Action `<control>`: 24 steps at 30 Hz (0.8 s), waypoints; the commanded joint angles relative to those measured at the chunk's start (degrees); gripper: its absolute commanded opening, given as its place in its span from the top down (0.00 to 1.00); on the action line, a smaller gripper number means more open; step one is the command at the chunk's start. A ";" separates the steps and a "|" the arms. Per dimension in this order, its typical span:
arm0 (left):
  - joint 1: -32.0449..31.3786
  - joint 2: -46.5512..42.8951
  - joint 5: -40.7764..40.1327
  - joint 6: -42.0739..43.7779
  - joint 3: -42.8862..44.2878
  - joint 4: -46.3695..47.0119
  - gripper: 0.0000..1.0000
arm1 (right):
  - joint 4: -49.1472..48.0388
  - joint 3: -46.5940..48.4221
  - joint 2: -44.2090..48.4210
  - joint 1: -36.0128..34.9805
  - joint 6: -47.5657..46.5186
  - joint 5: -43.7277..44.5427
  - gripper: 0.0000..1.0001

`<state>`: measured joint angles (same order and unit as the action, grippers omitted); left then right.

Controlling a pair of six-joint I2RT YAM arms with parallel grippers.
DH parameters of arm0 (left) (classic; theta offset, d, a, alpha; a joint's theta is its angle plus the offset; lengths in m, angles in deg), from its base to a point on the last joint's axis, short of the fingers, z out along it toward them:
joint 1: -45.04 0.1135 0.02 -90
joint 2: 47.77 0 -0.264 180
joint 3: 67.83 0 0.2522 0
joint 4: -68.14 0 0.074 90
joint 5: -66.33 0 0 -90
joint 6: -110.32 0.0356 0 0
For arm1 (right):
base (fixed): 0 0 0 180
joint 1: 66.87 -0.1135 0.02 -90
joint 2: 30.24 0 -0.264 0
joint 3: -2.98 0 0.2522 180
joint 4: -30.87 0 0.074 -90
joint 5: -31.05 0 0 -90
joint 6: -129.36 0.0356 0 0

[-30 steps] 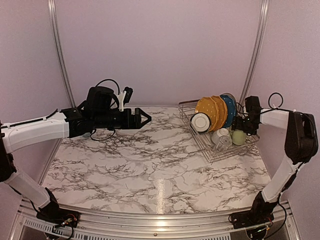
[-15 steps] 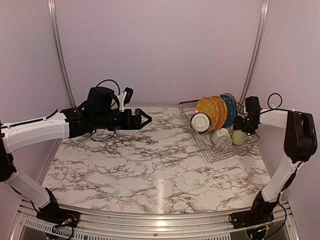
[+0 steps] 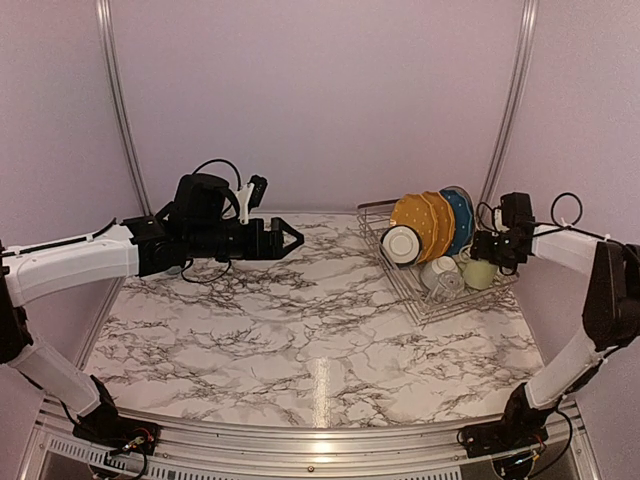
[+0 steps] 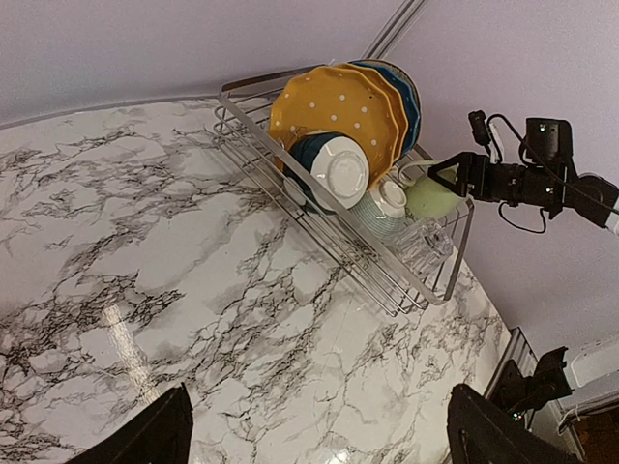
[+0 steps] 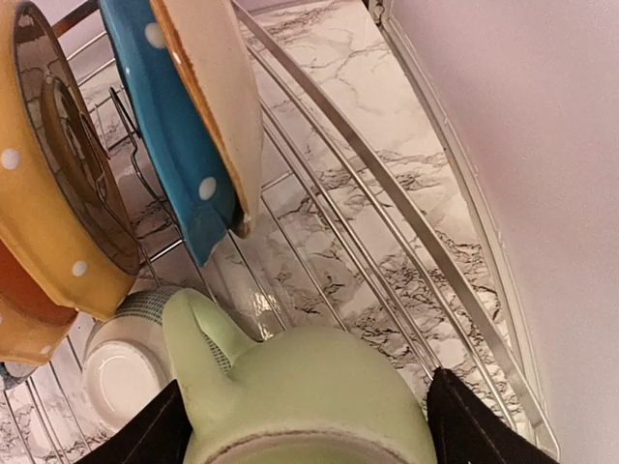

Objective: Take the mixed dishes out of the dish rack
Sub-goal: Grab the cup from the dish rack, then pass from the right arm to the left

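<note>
The pale-green mug (image 3: 481, 273) is at the right end of the dish rack (image 3: 470, 303), its base tipped toward my right wrist camera and its handle toward the blue dotted plate (image 5: 164, 116); my right gripper (image 5: 305, 406) clamps its body, fingers spread wide; the left gripper (image 4: 319, 435) hangs wide open, empty; since a second ago, the right wrist has drifted slightly rightward.

The right pincer (image 5: 309, 430) has matt black fingers (image 5: 150, 440), apparently plastic. Between them, the pale-green mug (image 5: 309, 387) shows a smooth glaze with a soft sheen. Ahead of the pincer, the yellow plates (image 5: 48, 242) and the blue plate (image 5: 169, 145) are glossy glazed ceramic. The dish rack (image 5: 377, 198) is bright, polished metal wire. Beneath it, the tabletop (image 5: 329, 48) is smooth, marble-patterned and reflective.
</note>
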<state>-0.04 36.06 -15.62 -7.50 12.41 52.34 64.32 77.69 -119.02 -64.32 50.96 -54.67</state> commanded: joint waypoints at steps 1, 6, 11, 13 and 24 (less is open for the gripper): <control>-0.27 0.59 0.99 0.20 0.95 -0.72 0.06 | -5.46 -0.62 6.20 0.18 -1.48 -0.29 0.64; -0.27 1.17 1.73 -0.55 1.56 -0.10 0.06 | -6.15 -1.41 10.84 0.13 -1.97 -0.83 0.81; -0.27 1.38 2.34 -1.04 2.40 -0.26 0.06 | -10.70 -3.57 18.15 -0.55 -3.58 -6.13 0.91; -0.27 1.50 2.66 -1.47 2.56 -0.25 0.06 | -12.89 -4.60 20.86 -1.25 -4.08 -6.70 0.93; -0.19 1.41 5.04 -3.17 1.76 1.48 0.06 | -13.15 -0.06 23.21 -5.97 0.47 -19.34 1.00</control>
<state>-0.08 37.02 -12.87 -9.70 13.35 52.82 55.59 72.96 -96.74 -67.49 48.20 -66.15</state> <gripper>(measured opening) 0.943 0.745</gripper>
